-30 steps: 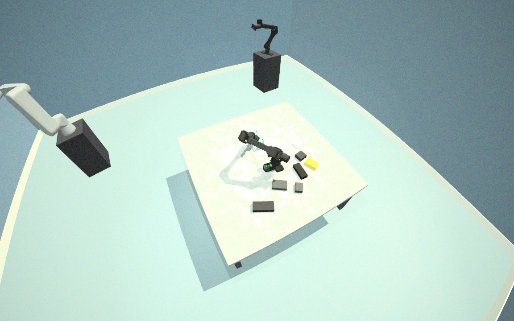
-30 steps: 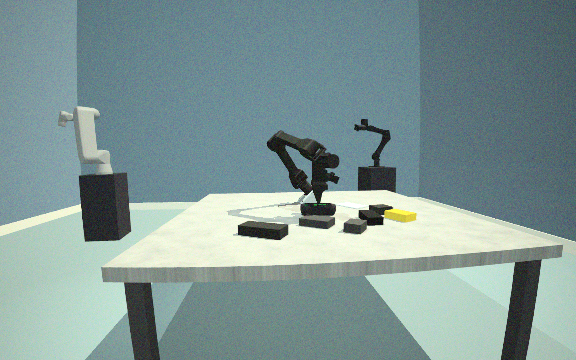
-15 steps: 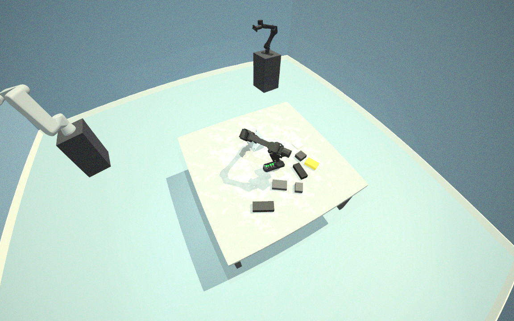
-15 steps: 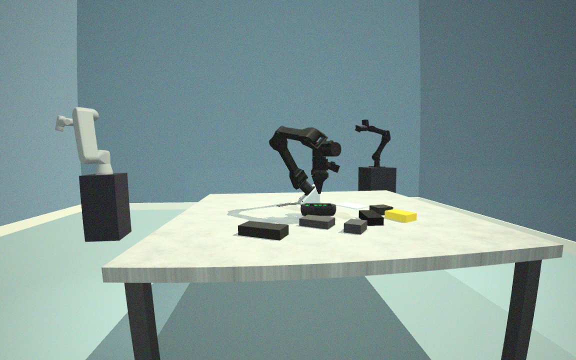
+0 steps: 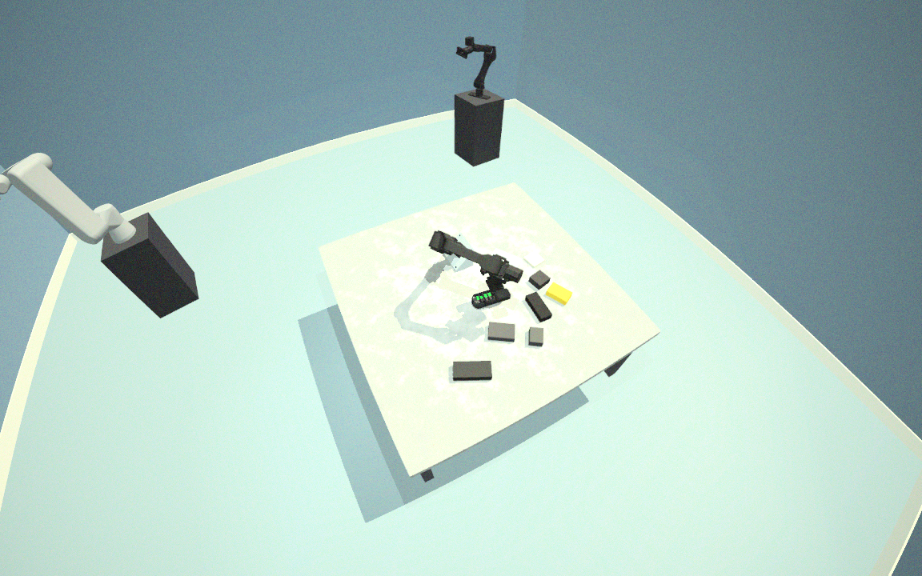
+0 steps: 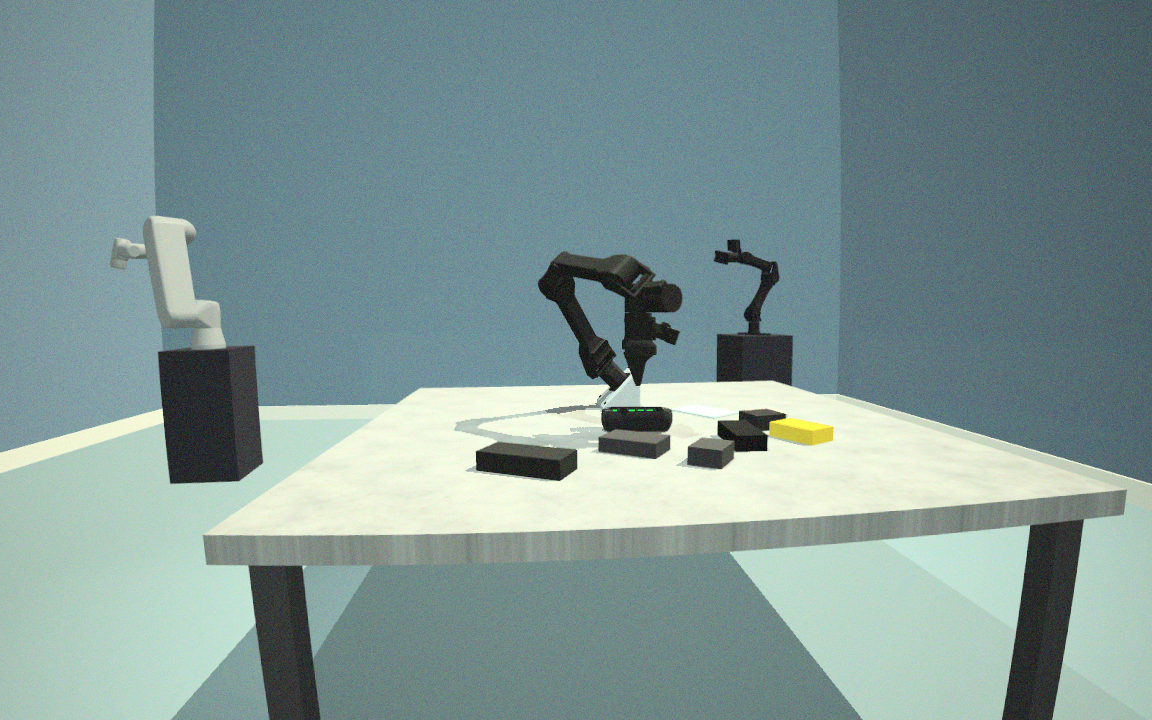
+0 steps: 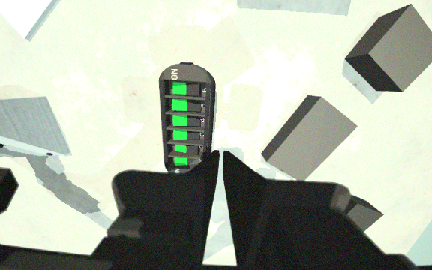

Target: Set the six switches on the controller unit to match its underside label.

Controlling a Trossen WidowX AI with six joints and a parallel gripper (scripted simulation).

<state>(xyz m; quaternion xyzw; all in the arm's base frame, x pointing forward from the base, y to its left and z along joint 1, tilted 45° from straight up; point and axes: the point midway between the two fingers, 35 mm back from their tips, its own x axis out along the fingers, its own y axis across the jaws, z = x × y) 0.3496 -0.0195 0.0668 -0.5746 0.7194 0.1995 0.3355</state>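
Note:
The dark grey controller unit (image 5: 491, 300) (image 6: 636, 421) (image 7: 187, 72) sits on its base on the bench (image 5: 450, 422) (image 6: 473, 510). Its six rockers face up, with green ends on the left and dark ends on the right in the wrist view. I cannot tell for certain which ends are pressed. The label underneath is hidden. My gripper (image 6: 638, 384) (image 7: 220, 155) is shut on nothing, with a thin gap between its fingers. It points down above the unit, and the left fingertip overlaps the lower right edge of the unit, near switch 1, in the wrist view.
A yellow block (image 5: 559, 294) (image 6: 800, 431) and several dark blocks lie around the unit, including a long one (image 5: 472, 370) (image 6: 525, 460) and a grey one (image 5: 501, 331) (image 6: 634, 443). A thin white plate (image 6: 704, 411) lies behind them. Two other arms stand on pedestals away from the bench.

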